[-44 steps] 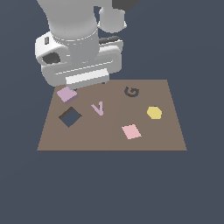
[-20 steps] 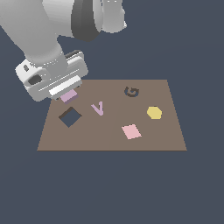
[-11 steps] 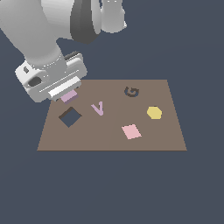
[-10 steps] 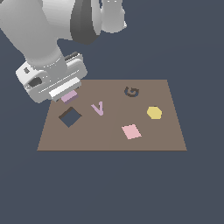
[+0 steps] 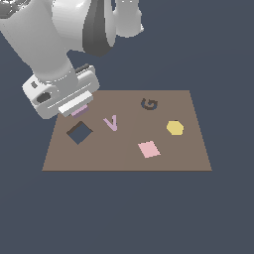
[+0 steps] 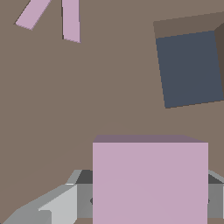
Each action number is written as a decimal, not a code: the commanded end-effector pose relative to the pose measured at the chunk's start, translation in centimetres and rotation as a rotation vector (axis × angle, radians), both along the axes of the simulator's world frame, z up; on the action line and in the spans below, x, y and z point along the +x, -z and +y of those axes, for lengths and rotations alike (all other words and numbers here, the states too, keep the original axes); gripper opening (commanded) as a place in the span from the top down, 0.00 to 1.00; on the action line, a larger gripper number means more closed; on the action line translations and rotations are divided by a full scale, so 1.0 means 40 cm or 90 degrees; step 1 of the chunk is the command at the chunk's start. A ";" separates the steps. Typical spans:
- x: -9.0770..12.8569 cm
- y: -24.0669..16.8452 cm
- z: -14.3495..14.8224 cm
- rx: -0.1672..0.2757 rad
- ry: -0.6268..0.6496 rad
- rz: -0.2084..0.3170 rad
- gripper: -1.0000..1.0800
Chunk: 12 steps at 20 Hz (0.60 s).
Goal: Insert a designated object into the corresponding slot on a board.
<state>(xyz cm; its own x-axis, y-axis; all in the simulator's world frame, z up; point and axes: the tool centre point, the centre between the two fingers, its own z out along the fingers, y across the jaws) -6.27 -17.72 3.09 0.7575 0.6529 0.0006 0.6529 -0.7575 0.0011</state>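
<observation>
- The gripper (image 5: 79,106) clamps the pale lilac block (image 6: 150,181) between grey fingers (image 6: 57,205) pressed to both its sides, while it still rests on the brown board (image 5: 124,158).
- In the exterior view the block shows only as a mauve sliver under the white wrist housing, near the board's far corner on that view's left.
- The dark square slot (image 5: 79,132) sits just beside and nearer the camera, uncovered.
- The lilac V-shaped piece (image 5: 111,122) lies close by the slot.
- Farther across the board: a salmon-pink tile (image 5: 149,149), yellow hexagon (image 5: 174,127), dark G mark (image 5: 149,103).
</observation>
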 end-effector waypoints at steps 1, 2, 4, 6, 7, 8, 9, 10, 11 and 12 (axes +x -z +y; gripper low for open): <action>-0.001 0.002 0.000 0.000 0.000 0.001 1.00; -0.001 0.002 0.000 0.000 0.000 0.001 1.00; -0.001 0.002 0.000 0.000 0.000 0.001 1.00; -0.001 0.002 0.000 0.000 0.000 0.001 1.00; 0.001 0.000 0.000 0.000 0.000 0.000 1.00; 0.001 -0.001 0.001 0.000 0.000 0.000 1.00; 0.000 -0.005 0.000 0.000 0.000 0.000 1.00; 0.000 -0.009 0.000 0.000 0.000 0.001 1.00; 0.000 -0.011 0.000 0.000 0.000 0.001 1.00; -0.001 -0.006 0.001 0.000 0.000 0.001 1.00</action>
